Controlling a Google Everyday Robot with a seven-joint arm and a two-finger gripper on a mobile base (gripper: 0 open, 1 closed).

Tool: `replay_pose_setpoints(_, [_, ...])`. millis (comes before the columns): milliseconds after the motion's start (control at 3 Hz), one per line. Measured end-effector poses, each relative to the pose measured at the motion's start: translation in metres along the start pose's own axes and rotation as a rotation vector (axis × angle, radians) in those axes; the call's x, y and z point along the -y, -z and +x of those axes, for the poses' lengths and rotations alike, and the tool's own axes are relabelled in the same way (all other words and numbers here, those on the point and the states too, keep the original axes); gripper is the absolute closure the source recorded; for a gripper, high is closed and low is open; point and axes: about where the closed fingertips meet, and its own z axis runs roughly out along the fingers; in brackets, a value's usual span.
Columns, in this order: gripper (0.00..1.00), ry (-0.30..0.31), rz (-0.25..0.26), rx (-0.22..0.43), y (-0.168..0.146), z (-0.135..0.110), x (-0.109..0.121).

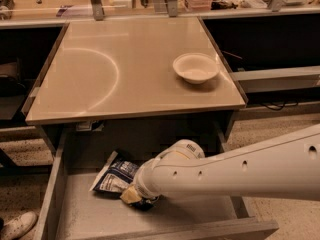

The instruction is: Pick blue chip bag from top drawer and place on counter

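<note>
A: Item: blue chip bag [116, 175]. Location?

B: Open top drawer [85, 214], rear-left part of the floor, lying flat and crumpled. The gripper [134, 196] is down inside the drawer at the bag's near-right corner, touching or overlapping it. Open or closed: cannot tell, since the wrist hides it.

A: Handling note for the pick?

B: Judgement only. Take the foil at that near edge, firmly enough not to slip but lightly enough not to crush the contents. Lift straight up until the bag clears the drawer wall and the lip of the counter [125, 74] above, then carry it over. Set it on the bare left half, well apart from the white bowl [195, 68].

A: Markings?

B: Dark-blue foil with a white printed panel. Print is present but not legible, and no brand can be read.
</note>
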Motion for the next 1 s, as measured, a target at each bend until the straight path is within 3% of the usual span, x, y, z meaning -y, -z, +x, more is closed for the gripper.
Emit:
replay_pose_setpoints(667, [0.87,0.012,-0.006,0.018,0.01,-0.011,-0.002])
replay_pose_setpoints(1000, [1.0,-0.021,0.007,0.03,0.059,-0.029,0.006])
